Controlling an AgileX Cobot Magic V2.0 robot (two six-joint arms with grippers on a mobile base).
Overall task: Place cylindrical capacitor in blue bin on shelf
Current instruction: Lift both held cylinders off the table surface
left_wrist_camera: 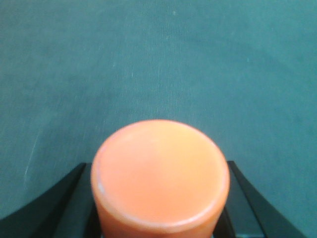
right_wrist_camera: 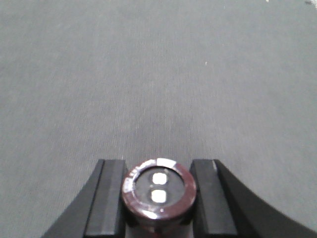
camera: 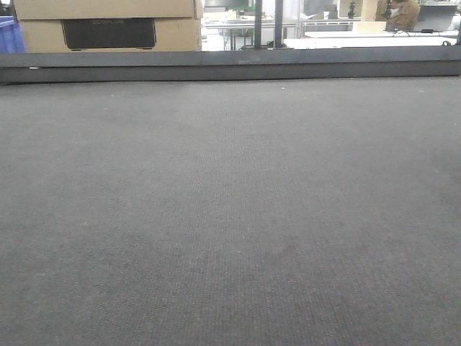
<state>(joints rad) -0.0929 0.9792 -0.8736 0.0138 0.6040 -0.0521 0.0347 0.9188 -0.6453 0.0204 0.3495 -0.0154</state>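
- Right gripper [right_wrist_camera: 158, 166]: jaws closed to part width, cylindrical capacitor [right_wrist_camera: 159, 189] pinched btwn both pads, terminal end facing cam.
- Left gripper [left_wrist_camera: 157, 166]: jaws set wider, clamped on orange cylinder [left_wrist_camera: 159, 181] that fills the gap.
- Pose: both wrists tilted down over grey mat [right_wrist_camera: 148, 74], which lies ahead of & below the jaws; neither arm shows in front view.
- Step (judged): carry to bin. Firm squeeze, part upright; shelf & blue bin unseen from either wrist, so locate them first.
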